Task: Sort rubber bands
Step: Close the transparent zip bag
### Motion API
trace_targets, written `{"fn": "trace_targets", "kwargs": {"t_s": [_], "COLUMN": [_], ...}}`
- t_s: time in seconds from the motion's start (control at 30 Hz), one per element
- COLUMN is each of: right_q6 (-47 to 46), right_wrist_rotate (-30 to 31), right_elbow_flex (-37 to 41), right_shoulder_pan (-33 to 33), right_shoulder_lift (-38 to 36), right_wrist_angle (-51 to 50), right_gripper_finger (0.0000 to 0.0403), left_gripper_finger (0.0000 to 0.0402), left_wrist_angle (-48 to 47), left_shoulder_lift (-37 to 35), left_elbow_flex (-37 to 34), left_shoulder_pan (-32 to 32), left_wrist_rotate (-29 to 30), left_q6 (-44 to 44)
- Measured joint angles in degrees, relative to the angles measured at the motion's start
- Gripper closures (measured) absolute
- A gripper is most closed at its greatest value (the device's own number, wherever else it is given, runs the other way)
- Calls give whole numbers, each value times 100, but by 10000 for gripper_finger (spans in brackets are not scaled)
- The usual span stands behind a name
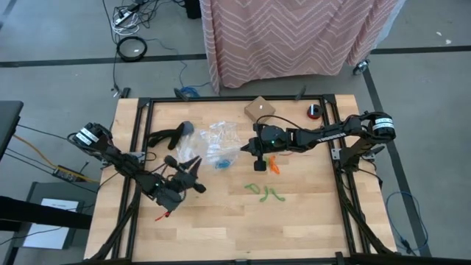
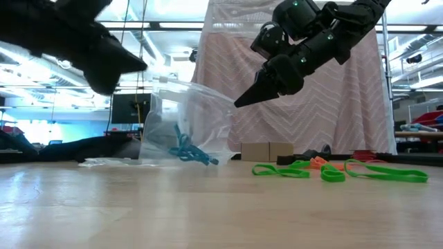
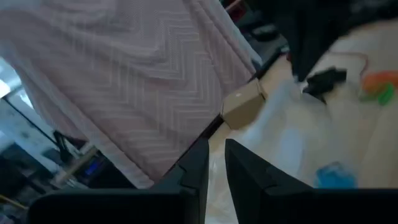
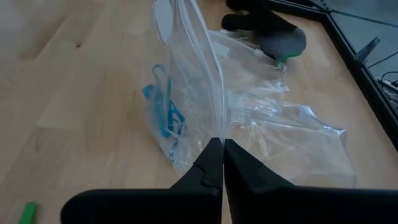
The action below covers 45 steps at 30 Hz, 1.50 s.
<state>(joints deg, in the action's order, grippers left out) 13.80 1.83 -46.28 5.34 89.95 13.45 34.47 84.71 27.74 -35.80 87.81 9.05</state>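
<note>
Wood table [image 1: 309, 221] w/ black frame; pink zigzag cloth [image 1: 294, 33] behind. Green rubber bands [image 1: 265, 192] lie flat, blue ones [image 4: 163, 112] sit in clear bag [image 4: 193, 93]. Right gripper [image 4: 222, 146] pressed shut pinching the bag's edge; left gripper [image 3: 216, 152] nearly closed, can't tell on what.

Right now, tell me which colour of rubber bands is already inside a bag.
The blue rubber bands: they sit inside the clear bag, while the green rubber bands and orange rubber bands lie loose on the table.

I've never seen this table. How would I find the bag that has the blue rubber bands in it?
Start at the wooden table and look to the pile of clear plastic near its middle. The bag with the blue rubber bands is the one standing up, its top edge pinched by the right gripper. The other clear bags lie crumpled flat beside it.
</note>
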Motion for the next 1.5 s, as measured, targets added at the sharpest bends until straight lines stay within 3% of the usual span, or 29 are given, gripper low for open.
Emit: {"fn": "trace_targets", "kwargs": {"t_s": [0.3,0.5,0.67,1.07,1.17,1.33,1.5], "right_q6": [2,2,-7,-4,-4,2,22], "right_wrist_rotate": [-2,-43,-155,-200,-201,-201,-201], "right_elbow_flex": [0,0,0,0,0,0,0], "right_shoulder_pan": [-2,-2,-2,-2,-2,-2,-2], "right_shoulder_lift": [0,0,0,0,0,0,0], "right_wrist_angle": [11,69,129,144,149,151,151], "right_gripper_finger": [403,403,403,403,403,403,403], "left_gripper_finger": [341,338,305,163,151,149,149], "left_wrist_angle": [37,360,388,630,635,648,921], "left_shoulder_lift": [-1770,-2230,-2214,-2201,-2149,-2061,-1901], "left_elbow_flex": [-1197,-1672,-1691,-1685,-1685,-1685,-1682], "left_shoulder_pan": [-10,187,571,919,998,1193,1310], "left_wrist_rotate": [-1773,-2574,-3423,-3662,-3720,-4391,-4485], "left_q6": [-2288,-2448,-2234,-2136,-2309,-2896,-2873]}}
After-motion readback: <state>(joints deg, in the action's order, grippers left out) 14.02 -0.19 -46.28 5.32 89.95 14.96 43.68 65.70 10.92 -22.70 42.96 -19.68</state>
